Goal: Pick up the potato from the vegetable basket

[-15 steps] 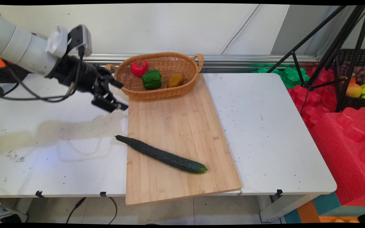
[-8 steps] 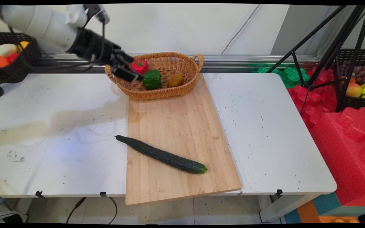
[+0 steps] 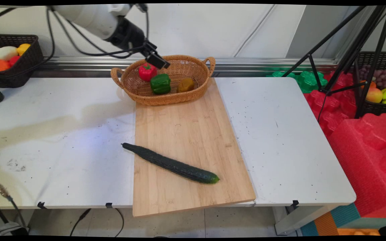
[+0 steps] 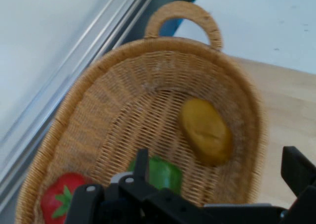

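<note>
Three peppers lie in a woven basket (image 3: 199, 92) at the far end of a wooden cutting board (image 3: 186, 134) as the Kinova arm's black gripper (image 3: 157, 61) hangs over the basket's back rim, closest to the red pepper (image 3: 147, 71) just below and left of it. The hand view shows the two fingers spread wide with nothing between them, looking down into the basket's well. The red pepper sits at the basket's left end, touching or nearly touching the green pepper (image 3: 160, 83) beside it, while a dull yellow pepper (image 3: 185, 85) rests apart toward the right handle. The red pepper's skin looks smooth and glossy, so it would probably be light, fairly firm and inclined to slip. A hold across the widest part of its body seems safer than one on the small green stem, and its side away from the green pepper offers more room for a finger. The wicker basket itself looks light enough to shift if nudged. A long dark cucumber (image 3: 171, 164) lies slantwise on the board's near half, its thin end overhanging the white table (image 3: 280, 134). A black basket (image 3: 15, 72) of assorted produce stands at the table's far left.
</note>
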Motion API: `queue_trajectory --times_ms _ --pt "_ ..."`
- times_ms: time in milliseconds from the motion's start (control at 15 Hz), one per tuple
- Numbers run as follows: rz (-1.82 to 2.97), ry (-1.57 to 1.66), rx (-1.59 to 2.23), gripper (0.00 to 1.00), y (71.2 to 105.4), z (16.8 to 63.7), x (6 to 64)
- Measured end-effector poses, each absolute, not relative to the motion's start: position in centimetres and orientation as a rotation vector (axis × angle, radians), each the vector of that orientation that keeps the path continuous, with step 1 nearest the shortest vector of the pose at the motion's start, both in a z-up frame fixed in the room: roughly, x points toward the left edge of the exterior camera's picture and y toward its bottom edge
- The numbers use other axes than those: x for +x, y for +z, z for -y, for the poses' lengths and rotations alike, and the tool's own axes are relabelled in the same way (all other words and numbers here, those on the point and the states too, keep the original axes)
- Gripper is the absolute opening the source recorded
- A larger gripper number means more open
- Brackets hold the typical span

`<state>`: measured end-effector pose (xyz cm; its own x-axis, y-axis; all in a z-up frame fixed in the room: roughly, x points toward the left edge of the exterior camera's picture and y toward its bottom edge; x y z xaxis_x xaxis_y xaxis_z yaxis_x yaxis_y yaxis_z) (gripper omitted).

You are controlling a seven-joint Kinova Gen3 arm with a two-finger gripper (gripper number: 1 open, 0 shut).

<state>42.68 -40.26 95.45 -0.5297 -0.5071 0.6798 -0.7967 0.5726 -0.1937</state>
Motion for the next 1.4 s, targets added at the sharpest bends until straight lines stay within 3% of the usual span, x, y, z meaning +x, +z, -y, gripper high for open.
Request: queue_trajectory --times_ms 667,1400 --pt "2.337 0.645 1.143 1.00 90.4 49.3 39.1" --pt "2.398 0.517 1.185 1.00 85.7 53.6 35.8"
